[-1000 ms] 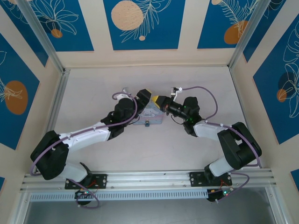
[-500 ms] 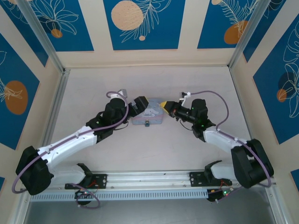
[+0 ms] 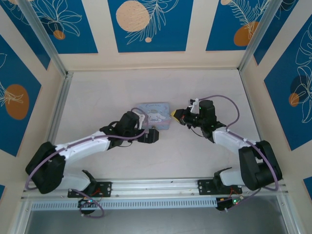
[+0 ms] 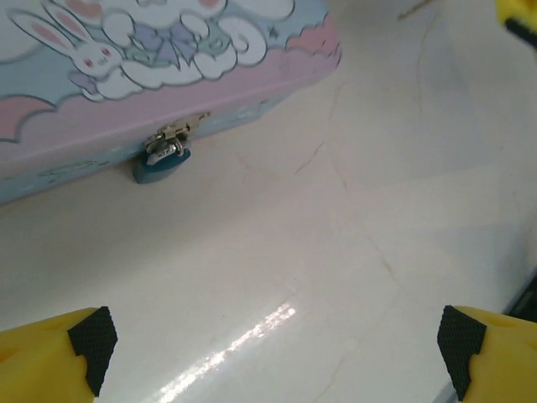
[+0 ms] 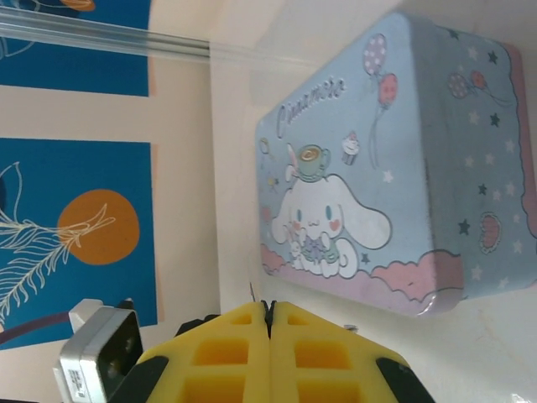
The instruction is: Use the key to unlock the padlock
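Left gripper [image 3: 152, 135], centre of top view: jaws wide apart, empty, facing the tin [image 4: 252, 75] front, I judge so it can steady the lock. Padlock [image 4: 162, 159], upper left of left wrist view, hangs from the tin's latch [image 4: 180, 130]. Right gripper [image 5: 268, 323], right of the tin: pads pressed together. The thin sliver at their seam is likely the key [image 5: 251, 290], pinched for insertion.

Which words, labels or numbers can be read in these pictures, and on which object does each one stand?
"Cinnamoroll", in white cursive with the last letters unclear: on the lid of the pale blue rounded-rectangular tin, above its white long-eared cartoon figure.
Any marking on the metal top of the small teal-blue padlock: too blurred to read.
Label on the small grey box at the lower left of the right wrist view: too small to read.
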{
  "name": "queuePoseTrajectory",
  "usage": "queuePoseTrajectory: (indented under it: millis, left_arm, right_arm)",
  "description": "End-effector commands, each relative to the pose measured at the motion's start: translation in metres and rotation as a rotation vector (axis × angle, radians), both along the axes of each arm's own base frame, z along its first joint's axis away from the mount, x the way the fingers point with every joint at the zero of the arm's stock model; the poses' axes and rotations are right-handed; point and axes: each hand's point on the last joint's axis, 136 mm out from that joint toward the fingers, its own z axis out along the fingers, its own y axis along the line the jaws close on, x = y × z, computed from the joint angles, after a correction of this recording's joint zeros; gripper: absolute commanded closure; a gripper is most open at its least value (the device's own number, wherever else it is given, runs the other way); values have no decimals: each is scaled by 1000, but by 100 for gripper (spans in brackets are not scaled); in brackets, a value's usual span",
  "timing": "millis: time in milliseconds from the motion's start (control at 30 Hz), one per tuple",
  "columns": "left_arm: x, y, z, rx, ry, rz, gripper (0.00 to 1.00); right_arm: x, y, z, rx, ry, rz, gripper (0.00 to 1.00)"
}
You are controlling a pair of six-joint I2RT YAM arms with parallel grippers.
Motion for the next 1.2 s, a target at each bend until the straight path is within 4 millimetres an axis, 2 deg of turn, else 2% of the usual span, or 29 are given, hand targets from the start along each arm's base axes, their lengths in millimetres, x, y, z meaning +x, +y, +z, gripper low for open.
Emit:
queuePoseTrajectory:
  millis: [0,233,400,700,800,967,1167]
  left_arm:
    - [8,-16,-3,-19,-69,-62,1]
    - [34,-18,-25,-21,-148,32,5]
    - [41,-21,-44,-2,-141,45,6]
    - [66,-19,-64,58,-218,111,10]
    - [72,-23,-69,71,-229,101,11]
    - [74,-37,-69,22,-218,82,12]
    - [75,-53,-52,-85,-199,76,12]
  right_arm:
    - [8,9,9,20,-34,23,100]
    - [21,18,2,33,-14,19,100]
    - [29,26,-6,33,4,27,100]
    - [47,33,-16,39,23,32,100]
    - [52,33,-19,40,30,34,100]
    - [58,31,-28,48,50,31,100]
    - [60,29,-36,56,62,29,100]
